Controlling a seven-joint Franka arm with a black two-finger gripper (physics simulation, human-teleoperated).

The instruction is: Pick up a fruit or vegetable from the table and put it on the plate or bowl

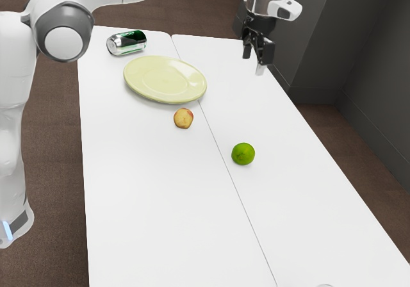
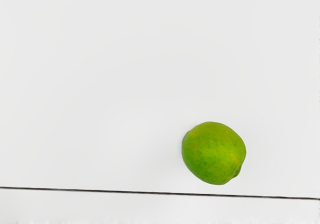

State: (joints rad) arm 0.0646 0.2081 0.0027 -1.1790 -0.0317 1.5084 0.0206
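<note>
Exterior view: the gripper point(image 1: 254, 61) hangs in the air above the far part of the white worktop point(image 1: 141, 191), toward the exterior view's right, with its black fingers pointing down. The fingers stand apart and nothing is between them, so the gripper is open and empty.

A green lime point(image 1: 243, 153) lies on the worktop nearer the camera than the gripper and well apart from it, just beside the thin seam point(image 1: 241, 204) that runs along the worktop, on the seam's right side in the exterior view. On the other side of the seam lies a small yellow-red fruit point(image 1: 184, 118), near the edge of a pale yellow-green plate point(image 1: 165, 79). The plate lies flat and holds nothing. Behind the plate, a green and silver can point(image 1: 127, 41) lies on its side near the worktop's far edge. The arm's white base point(image 1: 13, 139) stands at the exterior view's left.

In the wrist view, the lime point(image 2: 214, 153) sits on bare white worktop point(image 2: 125, 74), close to the dark seam point(image 2: 150, 192) but not touching it.
</note>
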